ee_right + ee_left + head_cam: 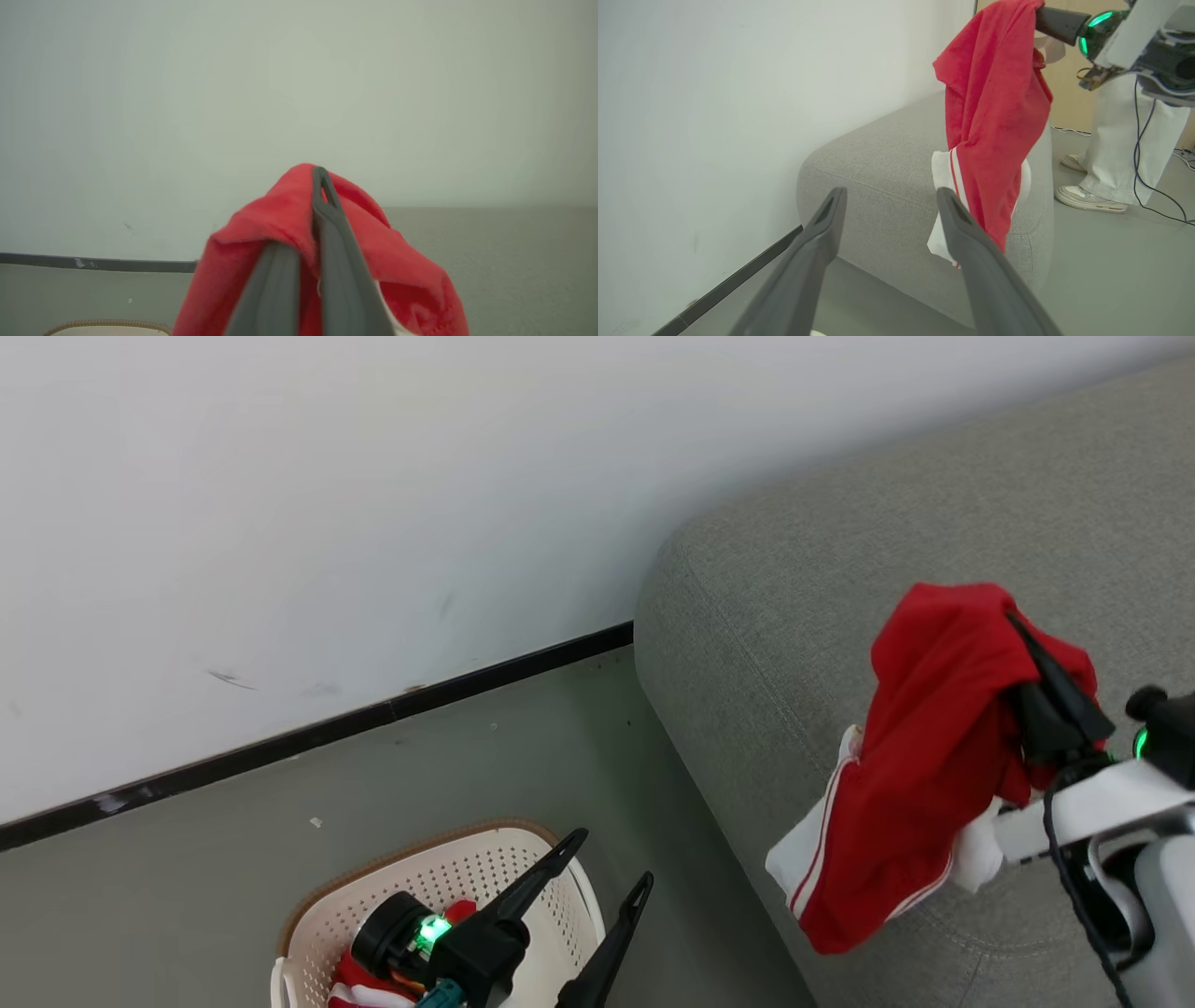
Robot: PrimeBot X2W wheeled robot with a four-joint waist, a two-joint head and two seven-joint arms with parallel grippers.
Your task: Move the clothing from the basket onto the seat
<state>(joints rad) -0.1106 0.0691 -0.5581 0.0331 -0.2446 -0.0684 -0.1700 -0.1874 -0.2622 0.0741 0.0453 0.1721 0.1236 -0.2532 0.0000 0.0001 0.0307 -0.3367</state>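
My right gripper (1013, 621) is shut on a red garment with white panels and stripes (924, 756), which hangs from it over the grey seat (812, 579). The same garment (994, 107) dangles above the seat's corner (887, 186) in the left wrist view, and drapes over my shut fingers (327, 224) in the right wrist view. My left gripper (611, 863) stands open and empty over the cream basket (439, 877) on the floor. More red clothing (359, 980) lies in the basket under that wrist.
A white wall with a dark baseboard (308, 737) runs behind the basket and meets the seat's end. A person's legs and shoes (1092, 196) stand on the floor beyond the seat, beside dark cables (1153, 186).
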